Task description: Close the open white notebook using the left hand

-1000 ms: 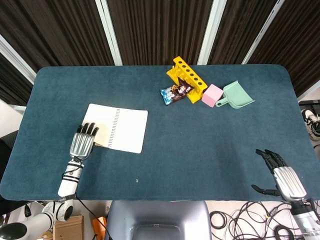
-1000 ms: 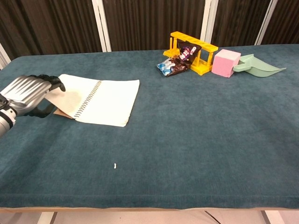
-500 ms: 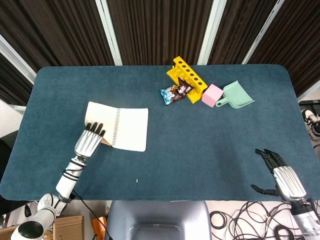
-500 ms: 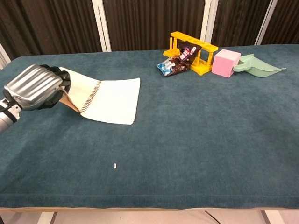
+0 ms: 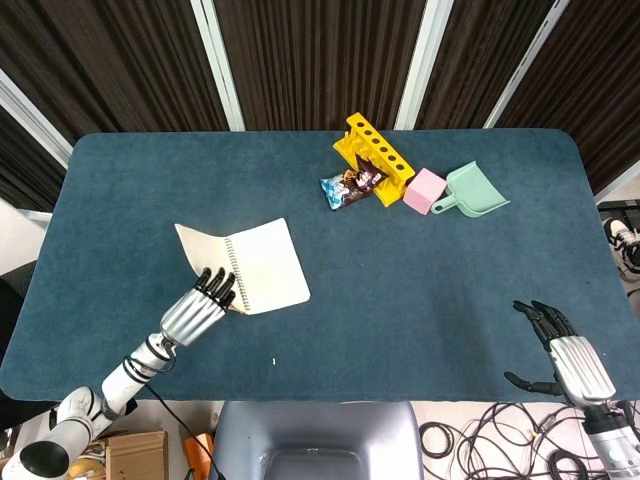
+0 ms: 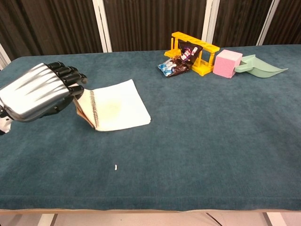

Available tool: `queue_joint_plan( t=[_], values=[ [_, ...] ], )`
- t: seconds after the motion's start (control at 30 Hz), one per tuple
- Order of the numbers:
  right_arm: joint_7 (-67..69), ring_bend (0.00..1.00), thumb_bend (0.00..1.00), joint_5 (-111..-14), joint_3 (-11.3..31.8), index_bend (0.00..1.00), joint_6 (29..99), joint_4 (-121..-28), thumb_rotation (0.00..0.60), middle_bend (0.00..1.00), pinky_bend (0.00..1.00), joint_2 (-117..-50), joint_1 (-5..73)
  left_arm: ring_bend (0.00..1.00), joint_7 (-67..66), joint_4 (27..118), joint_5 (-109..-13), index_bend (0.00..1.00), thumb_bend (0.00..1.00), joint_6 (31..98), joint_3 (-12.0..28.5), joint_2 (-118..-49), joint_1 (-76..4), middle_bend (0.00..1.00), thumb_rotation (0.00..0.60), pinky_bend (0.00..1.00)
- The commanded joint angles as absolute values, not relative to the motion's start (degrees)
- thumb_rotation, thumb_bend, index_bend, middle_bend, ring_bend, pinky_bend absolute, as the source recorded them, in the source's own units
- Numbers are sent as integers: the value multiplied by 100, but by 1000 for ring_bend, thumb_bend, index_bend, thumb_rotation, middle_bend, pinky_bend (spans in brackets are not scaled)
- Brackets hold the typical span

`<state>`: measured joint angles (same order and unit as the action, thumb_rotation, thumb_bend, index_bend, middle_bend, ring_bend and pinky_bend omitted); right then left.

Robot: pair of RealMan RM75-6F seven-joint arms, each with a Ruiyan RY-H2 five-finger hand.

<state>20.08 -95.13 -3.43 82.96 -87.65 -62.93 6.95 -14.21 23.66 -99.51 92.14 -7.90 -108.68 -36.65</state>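
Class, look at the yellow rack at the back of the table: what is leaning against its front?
A crinkled snack packet leans against the yellow rack, part of it poking up between the rails. It hides the rack's lower left part, so what lies behind it cannot be seen.

left hand (image 5: 197,308) raised, fingers extended forward, right hand (image 5: 565,352) open, idle

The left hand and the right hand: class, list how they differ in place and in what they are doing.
The left hand is over the table's near-left part, at the white notebook's raised left cover; the right hand sits off the table's near-right corner, away from every object. The left hand's fingers touch the notebook; the right hand holds nothing, fingers apart. Both have silver backs and black fingers.
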Motion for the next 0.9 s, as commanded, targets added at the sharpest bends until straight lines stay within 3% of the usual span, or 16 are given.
queue_joint_plan(
  t=[0.03, 0.27, 0.4, 0.63, 0.9],
  values=[
    [2008, 33, 0, -9503, -338, 73, 8297, -8762, 600, 132, 92, -6300, 692, 305, -1923, 2862, -10315, 569, 643, 9289, -971, -10606, -3928, 346, 600, 426],
    [2038, 31, 0, -9500, -326, 73, 8267, -8751, 600, 131, 89, -6299, 715, 304, -2412, 3605, -10392, 569, 641, 8163, -842, -10408, -4639, 343, 600, 425],
    [2056, 30, 0, -9471, -311, 73, 8254, -8741, 600, 131, 82, -6289, 720, 300, -2526, 3699, -10323, 544, 627, 7875, -711, -10526, -4755, 339, 600, 424],
    [2050, 29, 0, -9488, -311, 73, 8282, -8752, 600, 130, 82, -6303, 710, 238, -2456, 3286, -9931, 369, 560, 7501, -225, -11113, -4921, 260, 600, 387],
    [2033, 29, 0, -9481, -291, 73, 8305, -8787, 600, 130, 82, -6295, 706, 228, -1906, 2523, -9385, 310, 542, 7086, 308, -11999, -5131, 232, 600, 375]
  ],
)
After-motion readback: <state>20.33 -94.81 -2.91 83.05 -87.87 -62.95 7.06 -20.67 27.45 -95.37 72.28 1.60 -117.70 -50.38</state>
